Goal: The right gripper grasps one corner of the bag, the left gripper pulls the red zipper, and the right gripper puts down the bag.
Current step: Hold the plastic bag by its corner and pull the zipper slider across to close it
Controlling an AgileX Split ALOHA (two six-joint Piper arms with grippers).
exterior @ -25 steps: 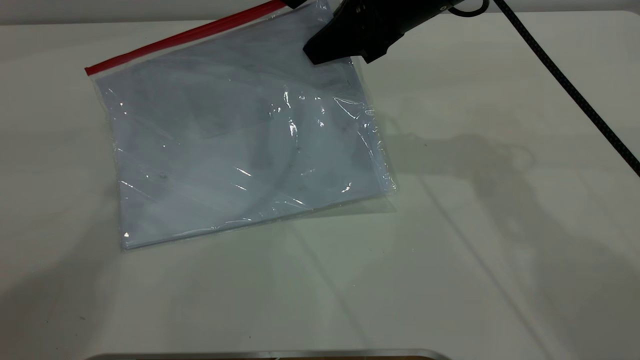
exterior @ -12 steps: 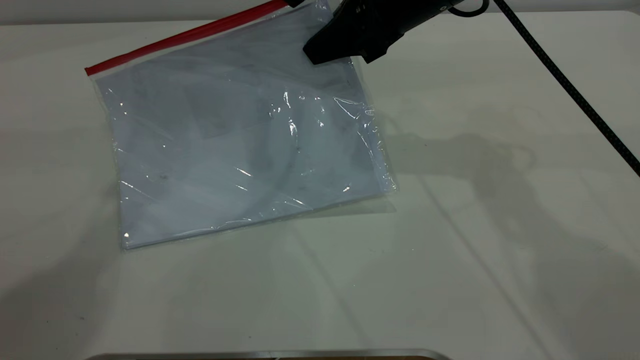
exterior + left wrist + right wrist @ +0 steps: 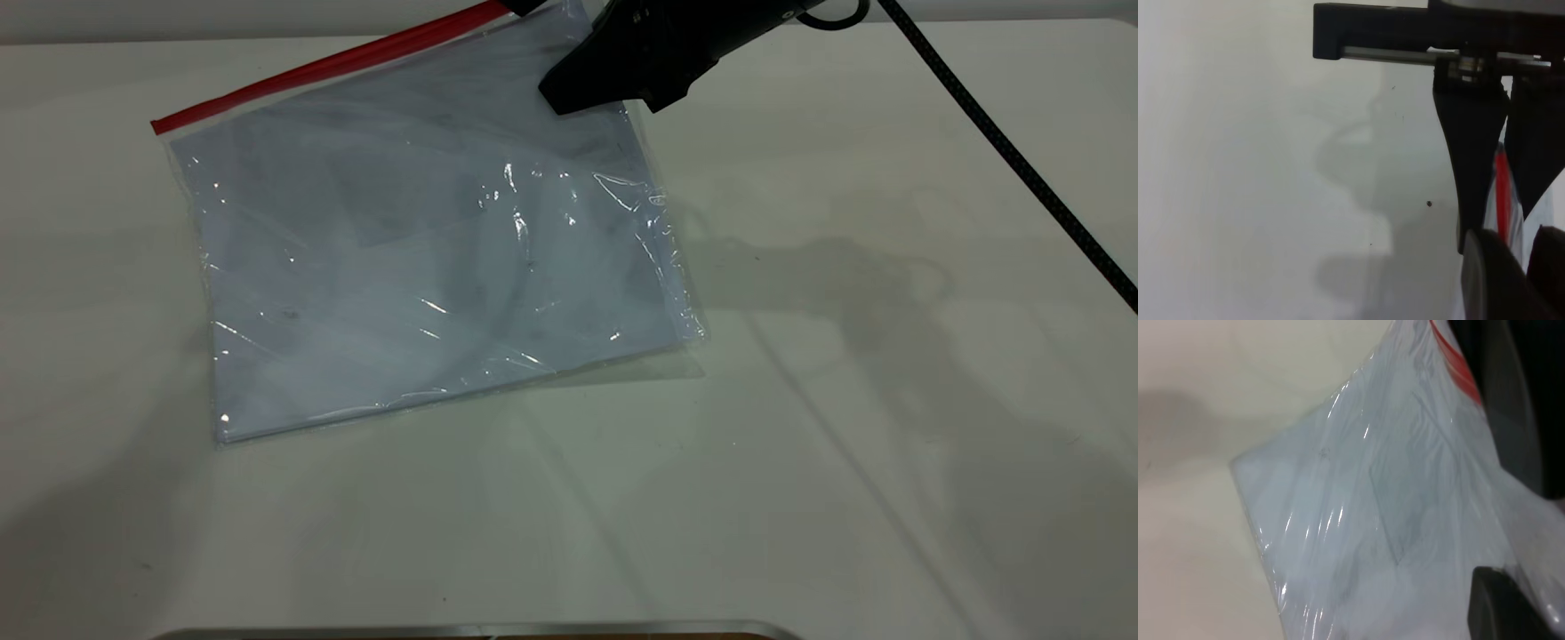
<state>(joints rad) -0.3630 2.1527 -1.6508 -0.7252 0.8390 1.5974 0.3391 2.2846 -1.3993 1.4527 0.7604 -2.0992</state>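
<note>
No readable writing on bag (image 3: 427, 258) | right tool (image 3: 594, 89) clamped on bag's far corner by red zipper (image 3: 329, 67) | left tool (image 3: 1501, 193) astride zipper, grip unclear

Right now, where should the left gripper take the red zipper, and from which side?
Probably at the far end of the red zipper, near the right gripper, which sits on the bag at that corner. In the left wrist view the left gripper already straddles the strip there. Pinch across the thin strip from above the raised edge, then pull along its length toward the free end.
</note>
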